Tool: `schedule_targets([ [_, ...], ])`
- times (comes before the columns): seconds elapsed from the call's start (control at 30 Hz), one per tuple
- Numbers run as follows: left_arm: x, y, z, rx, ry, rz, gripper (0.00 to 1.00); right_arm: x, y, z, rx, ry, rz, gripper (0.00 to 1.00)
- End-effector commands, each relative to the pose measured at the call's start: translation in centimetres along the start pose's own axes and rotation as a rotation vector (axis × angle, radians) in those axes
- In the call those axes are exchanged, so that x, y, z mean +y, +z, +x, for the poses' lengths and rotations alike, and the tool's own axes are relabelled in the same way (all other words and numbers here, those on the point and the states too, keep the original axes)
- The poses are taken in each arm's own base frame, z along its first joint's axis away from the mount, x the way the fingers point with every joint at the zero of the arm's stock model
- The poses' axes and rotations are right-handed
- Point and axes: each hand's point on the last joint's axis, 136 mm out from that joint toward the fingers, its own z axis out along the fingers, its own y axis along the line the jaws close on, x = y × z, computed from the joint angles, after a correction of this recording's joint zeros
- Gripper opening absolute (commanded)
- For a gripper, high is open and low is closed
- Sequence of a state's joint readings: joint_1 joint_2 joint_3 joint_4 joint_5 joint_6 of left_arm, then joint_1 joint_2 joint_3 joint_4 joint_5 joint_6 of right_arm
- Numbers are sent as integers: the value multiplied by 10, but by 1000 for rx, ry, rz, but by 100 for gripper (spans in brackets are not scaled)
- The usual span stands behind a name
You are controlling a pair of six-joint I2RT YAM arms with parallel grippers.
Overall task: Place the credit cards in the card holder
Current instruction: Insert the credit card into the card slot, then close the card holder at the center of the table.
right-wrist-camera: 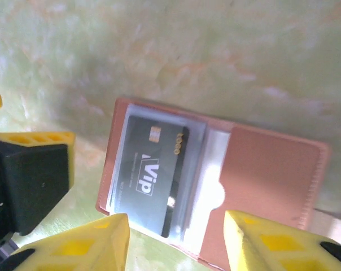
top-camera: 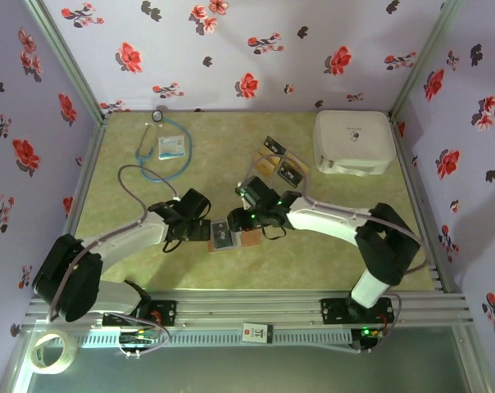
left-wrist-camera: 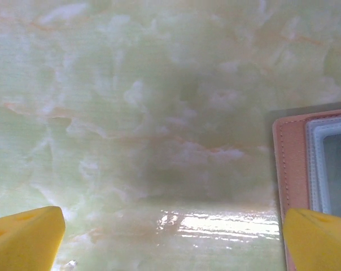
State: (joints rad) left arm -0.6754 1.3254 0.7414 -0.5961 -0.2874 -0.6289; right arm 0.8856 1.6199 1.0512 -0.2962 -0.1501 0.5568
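The reddish-brown card holder (top-camera: 249, 238) lies open on the table's near middle. A black credit card (right-wrist-camera: 151, 175) marked "Vip" sits under the clear sleeve of its left half (top-camera: 221, 234). My right gripper (right-wrist-camera: 176, 243) hovers just above the holder (right-wrist-camera: 272, 175), open, nothing between its yellow fingers. My left gripper (left-wrist-camera: 170, 243) is open wide at the holder's left edge (left-wrist-camera: 292, 164), and its right fingertip (left-wrist-camera: 317, 240) overlaps that edge. More credit cards lie further back: a black one (top-camera: 273, 146), a tan one (top-camera: 266, 166) and another black one (top-camera: 290, 173).
A big white case (top-camera: 354, 141) stands at the back right. A stethoscope (top-camera: 149, 139) and a white-blue packet (top-camera: 172, 147) lie at the back left. A tape roll (top-camera: 52, 352) sits outside the frame at the near left. Flowered walls enclose the table.
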Motion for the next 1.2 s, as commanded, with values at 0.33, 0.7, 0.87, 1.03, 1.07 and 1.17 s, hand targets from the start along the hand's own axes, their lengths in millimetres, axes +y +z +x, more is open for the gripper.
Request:
schedule_targets([
  [0.33,-10,-20,-9,-58,-54,139,100,-82,-18,4,-27,127,135,53],
  [0.7,-21,-12,-7,-38,-54,186,100,-85,1,14,22,139,121,44],
  [0.87,-33,-9,-9,-35,-56,236,100,-90,2,21,31,139,132,20],
  [1.03,-47,-3,-10,-22,-63,295,100,-91,0,26,28,147,127,6],
  [1.07,-49,-2,-9,-19,-63,301,100,-91,-1,27,26,147,126,4],
  [1.17,-56,3,-9,-8,-67,323,100,-91,-5,28,14,151,121,0],
])
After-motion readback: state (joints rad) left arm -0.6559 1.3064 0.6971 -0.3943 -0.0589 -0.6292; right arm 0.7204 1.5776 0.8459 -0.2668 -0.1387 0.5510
